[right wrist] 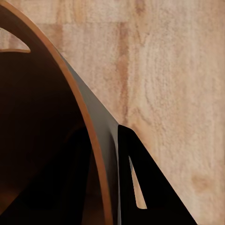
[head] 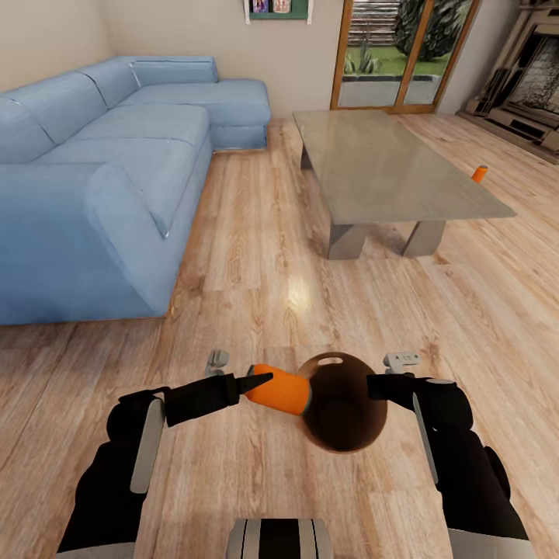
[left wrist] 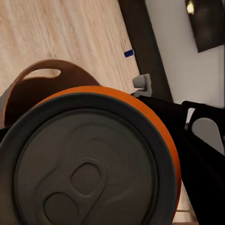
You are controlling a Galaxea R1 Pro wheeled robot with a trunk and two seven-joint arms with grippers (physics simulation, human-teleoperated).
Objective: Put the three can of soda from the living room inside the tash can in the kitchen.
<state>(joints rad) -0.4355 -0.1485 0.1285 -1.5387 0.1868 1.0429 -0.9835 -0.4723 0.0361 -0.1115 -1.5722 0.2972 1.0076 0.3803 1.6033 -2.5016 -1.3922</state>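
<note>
Left gripper: the left gripper (head: 260,381) is seen clamped on a bright-orange cylindrical soda can with grey metal ends (head: 281,388), held on its side above the wood floor (head: 256,256).
Can end: in the left wrist view the can's grey pull-tab end (left wrist: 84,164) is turned straight toward the camera.
Right gripper: the right gripper (head: 376,386) is closed on the rim of a small round brown bin with a coppery rim and a slot handle cut-out (head: 343,404); one dark finger (right wrist: 140,187) is seen outside the wall, the other inside.
Bin: it is held between the two grippers, just beyond the can's far end, with can and bin touching or nearly so; which cannot be told.
Second can: another orange can (head: 479,173) is seen well ahead of the right gripper, at the far right edge of the low grey glass-topped surface (head: 380,163).
Setting: a blue sectional sofa (head: 109,171) is placed ahead of the left gripper; wood-framed glass doors (head: 396,54) are seen beyond the surface.
</note>
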